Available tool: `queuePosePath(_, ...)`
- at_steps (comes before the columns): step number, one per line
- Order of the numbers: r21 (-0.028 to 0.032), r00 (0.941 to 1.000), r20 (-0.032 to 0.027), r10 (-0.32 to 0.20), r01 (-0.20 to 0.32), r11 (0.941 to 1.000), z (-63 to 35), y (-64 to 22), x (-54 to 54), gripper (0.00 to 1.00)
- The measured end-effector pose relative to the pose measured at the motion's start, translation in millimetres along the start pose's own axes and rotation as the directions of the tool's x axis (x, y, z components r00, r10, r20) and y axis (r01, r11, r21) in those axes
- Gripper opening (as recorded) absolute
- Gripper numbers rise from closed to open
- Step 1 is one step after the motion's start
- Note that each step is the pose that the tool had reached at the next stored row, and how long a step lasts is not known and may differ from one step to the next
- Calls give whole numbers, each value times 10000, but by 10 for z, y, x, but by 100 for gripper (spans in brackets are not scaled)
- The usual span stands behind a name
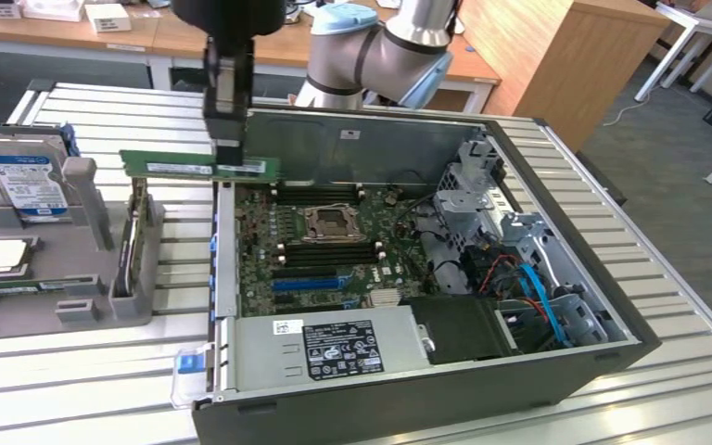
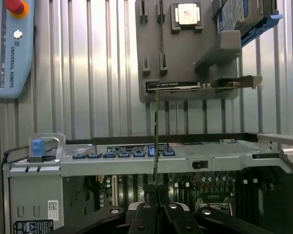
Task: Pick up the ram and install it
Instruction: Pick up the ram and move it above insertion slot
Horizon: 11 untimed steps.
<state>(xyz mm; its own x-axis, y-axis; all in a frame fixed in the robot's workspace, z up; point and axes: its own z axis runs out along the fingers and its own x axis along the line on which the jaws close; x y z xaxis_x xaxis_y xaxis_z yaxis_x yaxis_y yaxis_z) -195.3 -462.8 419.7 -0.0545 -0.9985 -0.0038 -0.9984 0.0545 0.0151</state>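
Gripper (image 1: 235, 165) hangs from above, fingers clamped on the ram (image 1: 183, 166). The grip sits nearer the ram's end toward the exterior view's right.

Ram is in the air: long edge level, board standing on edge, green face with white sticker toward the exterior camera. It hangs over the case (image 1: 381, 148) wall on the exterior view's left, near the case's far corner. One part is above the motherboard (image 1: 319, 269) and the rest sticks out past the wall toward the holder (image 1: 90, 199). It is clear of the motherboard and not in any slot.

In the wrist view the ram (image 2: 156, 131) shows edge-on as a thin line running out from between the fingers (image 2: 145, 210) and across the case wall.

Case lies open on its side on the slatted table (image 1: 653, 278).

Grey holder sits beside the case, at the table edge on the exterior view's left. It carries an upright hard drive (image 1: 22, 181) and a flat processor (image 1: 1, 255).

Pendant (image 2: 10, 53) lies on the table, well apart from the holder.
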Motion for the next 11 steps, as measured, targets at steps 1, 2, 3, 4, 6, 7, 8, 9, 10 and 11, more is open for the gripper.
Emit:
queuePosePath(1,0,10000,2,0,0,10000,-1,-44,-3,12)
queuePosePath(2,-1,10000,4,0,0,10000,-2,-89,-6,12)
queuePosePath(3,-2,10000,5,-2,2,10000,-3,-135,-8,12)
queuePosePath(4,-1,10000,7,-1,1,10000,-3,-180,-11,12)
queuePosePath(6,-1,10000,12,0,0,10000,-4,-273,-17,12)
queuePosePath(7,-1,10000,14,-2,2,10000,-4,-318,-20,12)
queuePosePath(8,-2,10000,16,-2,2,10000,-5,-363,-23,12)
queuePosePath(9,-1,10000,18,-2,2,10000,-5,-408,-25,12)
queuePosePath(10,-2,10000,19,-2,2,10000,-6,-452,-28,12)
queuePosePath(11,-2,10000,20,-5,5,10000,-7,-498,-31,12)
